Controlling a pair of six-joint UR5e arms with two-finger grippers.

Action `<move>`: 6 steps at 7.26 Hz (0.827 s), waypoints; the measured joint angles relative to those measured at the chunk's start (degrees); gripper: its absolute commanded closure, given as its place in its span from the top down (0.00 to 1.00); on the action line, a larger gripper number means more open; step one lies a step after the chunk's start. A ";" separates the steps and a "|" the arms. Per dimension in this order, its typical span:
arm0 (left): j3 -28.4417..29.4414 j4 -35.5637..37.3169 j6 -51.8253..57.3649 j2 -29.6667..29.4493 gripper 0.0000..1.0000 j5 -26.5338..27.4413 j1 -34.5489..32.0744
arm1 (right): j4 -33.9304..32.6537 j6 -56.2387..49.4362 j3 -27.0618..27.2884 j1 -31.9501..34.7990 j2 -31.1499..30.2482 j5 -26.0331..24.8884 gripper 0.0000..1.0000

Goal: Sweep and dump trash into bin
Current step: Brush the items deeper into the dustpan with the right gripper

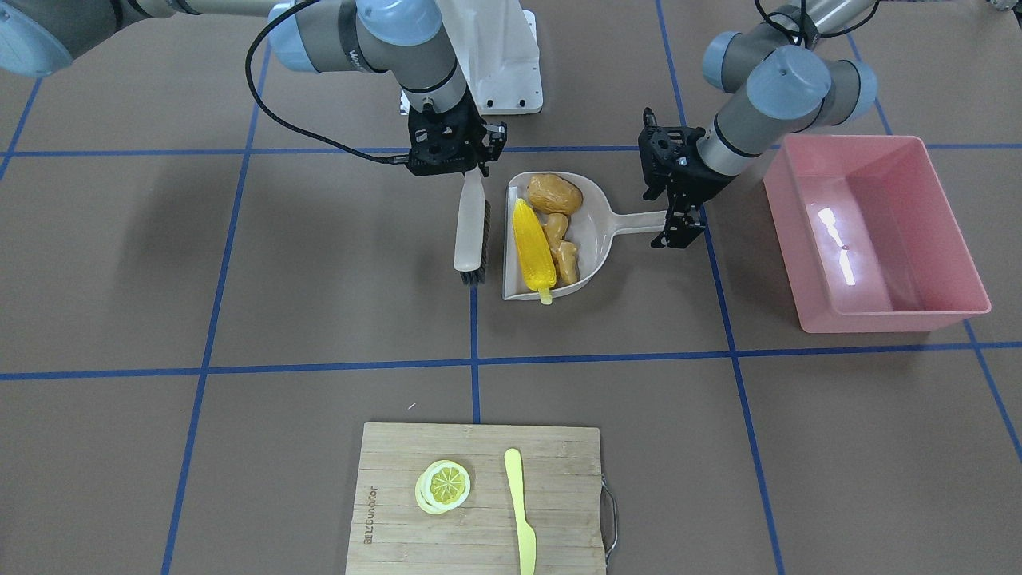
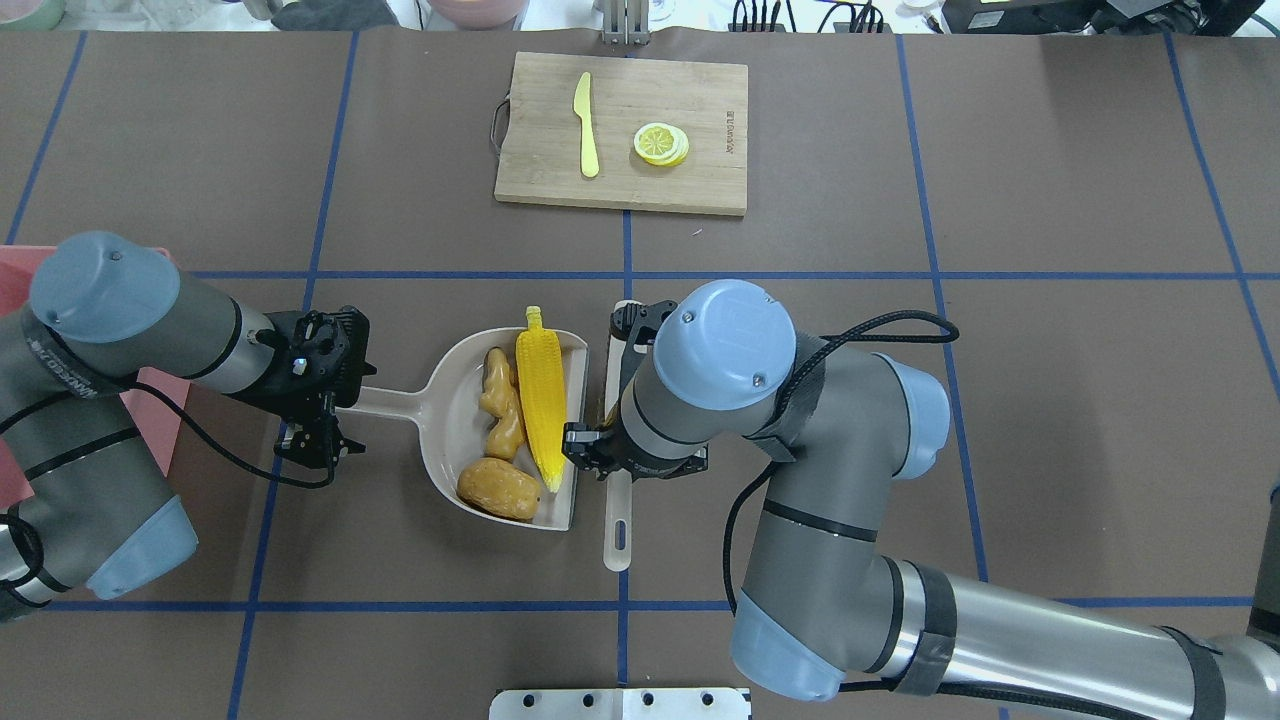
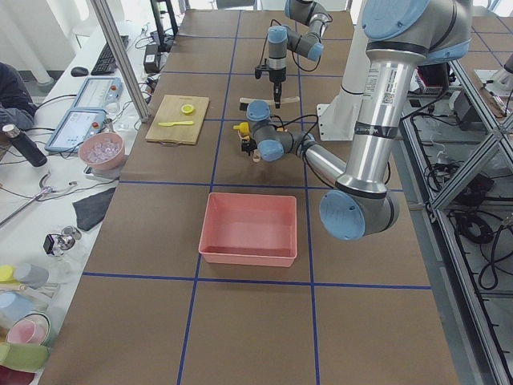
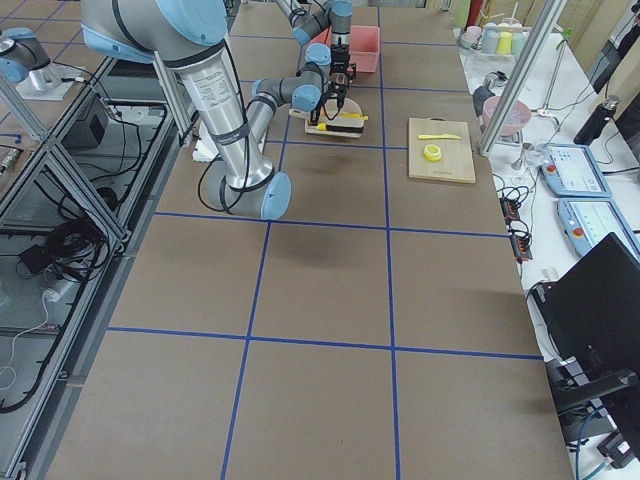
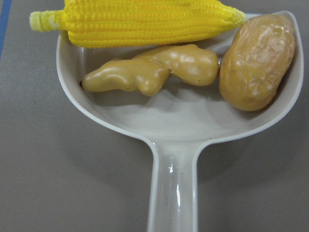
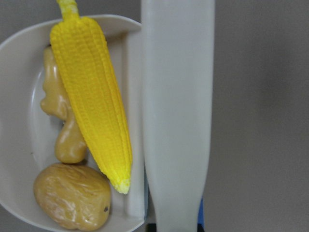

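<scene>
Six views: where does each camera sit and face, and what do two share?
Front-facing: across the table, facing the robot; both arms, dustpan.
Overhead: behind the robot, looking forward and down; both arms.
Exterior left: left table end, along it; bin, left arm near.
Exterior right: right table end; right arm near.
Left wrist: down on corn, ginger, potato; no robot parts.
Right wrist: down on brush beside dustpan.
Both wrist views share the loaded dustpan.

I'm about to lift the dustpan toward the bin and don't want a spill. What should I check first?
1. Trash in dustpan (corn, ginger, potato): ok.
2. Whole corn inside the rim: not ok, its stem sticks out past it.
3. Hold of left gripper on dustpan handle: cannot tell.
4. The brush outside the pan, held by right gripper: ok.
5. Open, empty bin: ok.
</scene>
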 measured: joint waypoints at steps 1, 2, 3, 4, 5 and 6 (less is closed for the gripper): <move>0.10 0.00 0.00 0.12 0.92 0.00 0.02 | -0.43 -0.98 -2.08 -1.32 0.99 -1.40 0.00; 0.14 -0.02 -0.03 0.34 0.92 0.00 0.04 | -0.58 -1.62 -3.95 -2.05 2.04 -2.38 0.00; 0.06 -0.05 -0.03 0.67 0.92 0.00 0.04 | -0.49 -1.93 -5.97 -2.41 3.42 -3.01 0.00; -0.15 -0.10 0.02 1.19 0.92 -0.01 0.04 | -0.24 -2.32 -8.27 -2.51 5.13 -3.54 0.00; -0.37 -0.16 0.08 1.72 0.92 -0.05 0.04 | -0.07 -2.83 -10.23 -2.51 6.76 -4.10 0.00; -0.49 -0.20 0.09 1.97 0.92 -0.07 0.04 | 0.03 -3.02 -11.48 -2.51 8.17 -4.47 0.00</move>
